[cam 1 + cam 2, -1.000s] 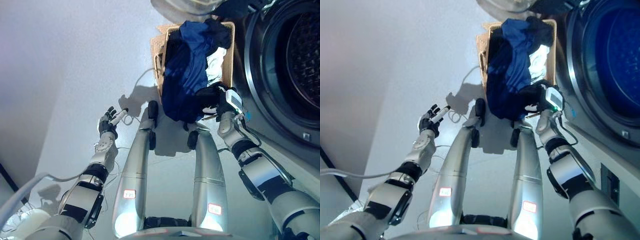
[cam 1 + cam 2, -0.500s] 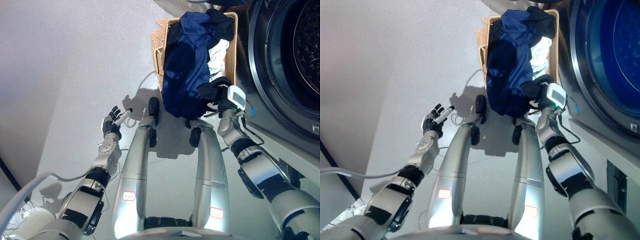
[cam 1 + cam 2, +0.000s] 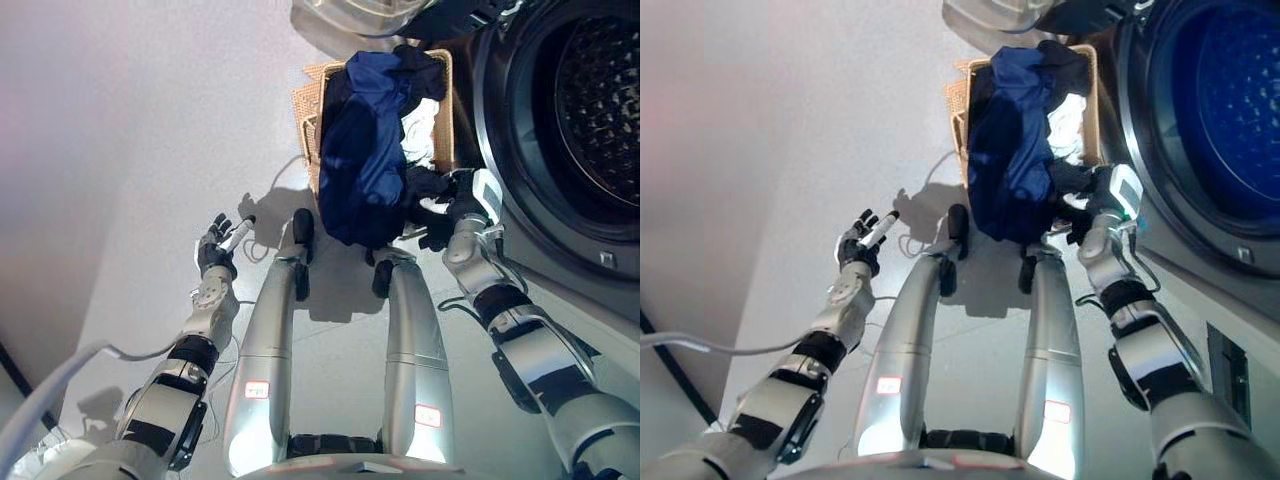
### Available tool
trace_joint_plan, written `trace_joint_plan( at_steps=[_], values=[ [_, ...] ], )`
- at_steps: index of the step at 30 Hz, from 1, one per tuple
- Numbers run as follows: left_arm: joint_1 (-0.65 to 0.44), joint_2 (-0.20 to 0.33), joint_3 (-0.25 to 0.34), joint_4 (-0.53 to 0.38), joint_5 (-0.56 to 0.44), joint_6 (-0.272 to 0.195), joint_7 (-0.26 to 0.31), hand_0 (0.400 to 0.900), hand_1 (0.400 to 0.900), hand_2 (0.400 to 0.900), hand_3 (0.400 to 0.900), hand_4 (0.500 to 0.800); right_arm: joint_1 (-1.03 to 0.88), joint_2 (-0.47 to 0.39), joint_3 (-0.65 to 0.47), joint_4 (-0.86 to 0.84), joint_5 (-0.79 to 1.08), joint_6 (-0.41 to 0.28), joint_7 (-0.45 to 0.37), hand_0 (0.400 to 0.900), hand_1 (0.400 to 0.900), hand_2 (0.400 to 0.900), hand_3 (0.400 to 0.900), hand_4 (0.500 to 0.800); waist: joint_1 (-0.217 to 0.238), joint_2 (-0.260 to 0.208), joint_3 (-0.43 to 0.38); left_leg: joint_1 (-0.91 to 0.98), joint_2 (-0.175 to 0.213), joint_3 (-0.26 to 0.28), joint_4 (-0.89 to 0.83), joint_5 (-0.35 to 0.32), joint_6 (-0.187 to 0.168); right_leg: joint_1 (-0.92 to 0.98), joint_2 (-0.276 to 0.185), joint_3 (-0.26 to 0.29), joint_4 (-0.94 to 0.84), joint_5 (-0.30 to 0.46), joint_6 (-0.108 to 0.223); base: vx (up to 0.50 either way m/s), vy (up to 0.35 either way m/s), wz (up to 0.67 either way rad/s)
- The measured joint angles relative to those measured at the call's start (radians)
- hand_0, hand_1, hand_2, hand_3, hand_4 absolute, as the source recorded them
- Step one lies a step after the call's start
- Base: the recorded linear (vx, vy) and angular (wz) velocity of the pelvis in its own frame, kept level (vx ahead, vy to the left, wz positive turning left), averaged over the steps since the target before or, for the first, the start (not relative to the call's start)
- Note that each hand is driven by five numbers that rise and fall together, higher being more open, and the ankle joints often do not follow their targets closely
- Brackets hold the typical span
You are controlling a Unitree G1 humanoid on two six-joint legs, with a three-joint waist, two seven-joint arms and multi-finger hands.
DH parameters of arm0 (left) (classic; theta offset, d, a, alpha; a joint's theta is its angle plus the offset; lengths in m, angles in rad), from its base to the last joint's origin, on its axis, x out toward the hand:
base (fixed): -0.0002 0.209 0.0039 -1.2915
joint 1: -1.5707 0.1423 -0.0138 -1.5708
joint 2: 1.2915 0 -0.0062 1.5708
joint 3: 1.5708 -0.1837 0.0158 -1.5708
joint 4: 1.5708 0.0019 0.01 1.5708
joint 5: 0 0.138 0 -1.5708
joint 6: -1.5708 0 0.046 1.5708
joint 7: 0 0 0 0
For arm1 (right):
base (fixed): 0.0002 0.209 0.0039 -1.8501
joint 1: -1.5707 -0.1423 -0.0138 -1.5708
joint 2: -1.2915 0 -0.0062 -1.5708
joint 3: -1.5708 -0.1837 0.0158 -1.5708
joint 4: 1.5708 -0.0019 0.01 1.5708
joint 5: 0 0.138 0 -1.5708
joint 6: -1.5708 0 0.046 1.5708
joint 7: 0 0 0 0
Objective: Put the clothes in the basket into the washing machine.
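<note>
A wicker basket (image 3: 305,100) stands on the floor in front of me. It holds a big blue garment (image 3: 360,160) that hangs over its near edge, a black garment (image 3: 415,65) at the far end and a white one (image 3: 418,120) on the right. My right hand (image 3: 445,205) is at the basket's near right corner, its fingers curled into dark cloth (image 3: 420,185) there. My left hand (image 3: 215,250) is open and empty over the floor to the left, well away from the basket. The washing machine's open drum (image 3: 590,100) is just right of the basket.
The washing machine's front (image 3: 560,260) fills the right side, close to my right arm. A pale rounded object (image 3: 350,12) shows at the top edge behind the basket. Bare grey floor (image 3: 150,120) lies to the left of the basket.
The camera has shifted, so the whole scene sits differently. My right hand stays at the basket's near right corner in the dark cloth. My left hand holds the same pose.
</note>
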Motion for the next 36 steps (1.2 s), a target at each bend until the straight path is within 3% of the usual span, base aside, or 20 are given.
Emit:
trace_joint_plan(
  at_steps=[4, 10, 19, 24, 32, 33, 34, 36],
  values=[
    [0.029, 0.0, 0.032, 0.0, 0.0, 0.007, 0.002, 0.9, 0.9, 0.9, 0.9, 0.8, -0.001, -0.05, -0.061, -0.121, 0.018, -0.026, -0.001, 0.4, 0.4, 0.4, 0.4, 0.5, -0.02, -0.002, -0.001, 0.016, -0.001, 0.0, -0.008, -0.003, 0.005, 0.02, 0.002, 0.002, -0.015, 0.002, 0.003, 0.0, -0.008, -0.02],
    [0.04, 0.001, 0.037, 0.01, -0.012, 0.025, 0.004, 0.9, 0.9, 0.9, 0.9, 0.8, -0.047, -0.061, -0.146, -0.125, 0.144, -0.054, -0.003, 0.4, 0.4, 0.4, 0.4, 0.5, -0.021, -0.011, -0.002, 0.059, 0.001, 0.005, -0.033, -0.003, 0.011, 0.062, 0.008, 0.006, -0.048, 0.008, 0.011, 0.0, -0.005, 0.0],
    [0.04, 0.027, 0.026, 0.013, -0.013, 0.028, -0.009, 0.9, 0.9, 0.9, 0.9, 0.8, -0.329, -0.125, -0.097, 0.212, 0.22, -0.052, -0.041, 0.4, 0.4, 0.4, 0.4, 0.5, -0.003, -0.012, -0.002, 0.073, -0.001, 0.01, -0.034, -0.01, 0.014, 0.075, 0.005, 0.01, -0.048, 0.006, 0.014, 0.02, -0.015, 0.04],
    [0.041, 0.048, -0.01, 0.011, -0.02, 0.025, -0.01, 0.9, 0.9, 0.9, 0.9, 0.8, -0.478, -0.172, -0.034, 0.415, 0.224, -0.011, -0.055, 0.4, 0.4, 0.4, 0.4, 0.5, 0.026, -0.011, -0.002, 0.072, -0.008, 0.027, -0.052, -0.005, 0.014, 0.057, -0.005, 0.021, -0.039, 0.005, 0.014, 0.03, -0.024, 0.05],
    [0.042, 0.046, -0.052, 0.0, -0.02, 0.024, -0.01, 0.9, 0.9, 0.9, 0.9, 0.8, -0.568, -0.228, 0.011, 0.501, 0.22, 0.03, -0.083, 0.4, 0.4, 0.4, 0.4, 0.5, 0.055, -0.008, -0.003, 0.056, -0.023, 0.044, -0.062, 0.004, 0.012, 0.012, -0.021, 0.042, -0.001, -0.001, 0.02, 0.02, -0.017, 0.04],
    [0.042, 0.043, -0.053, -0.006, -0.02, 0.024, -0.01, 0.9, 0.9, 0.9, 0.9, 0.8, -0.574, -0.237, 0.014, 0.501, 0.219, 0.036, -0.084, 0.555, 0.555, 0.555, 0.555, 0.593, 0.06, -0.008, -0.003, 0.052, -0.024, 0.048, -0.062, 0.004, 0.012, 0.004, -0.022, 0.046, 0.003, -0.001, 0.02, 0.0, 0.0, 0.0],
    [0.042, 0.041, -0.053, -0.012, -0.02, 0.024, -0.01, 0.9, 0.9, 0.9, 0.9, 0.8, -0.574, -0.242, 0.013, 0.501, 0.216, 0.036, -0.091, 0.9, 0.9, 0.9, 0.9, 0.8, 0.064, -0.008, -0.003, 0.05, -0.024, 0.05, -0.063, 0.005, 0.012, -0.001, -0.023, 0.047, 0.006, -0.002, 0.02, 0.0, 0.0, 0.0],
    [0.042, 0.041, -0.053, -0.013, -0.02, 0.024, -0.009, 0.9, 0.9, 0.9, 0.9, 0.8, -0.574, -0.243, 0.014, 0.503, 0.209, 0.043, -0.095, 0.9, 0.9, 0.9, 0.9, 0.8, 0.066, -0.007, -0.004, 0.052, -0.024, 0.049, -0.067, 0.009, 0.007, -0.002, -0.023, 0.047, 0.006, -0.003, 0.018, 0.0, 0.0, 0.0]
  ],
)
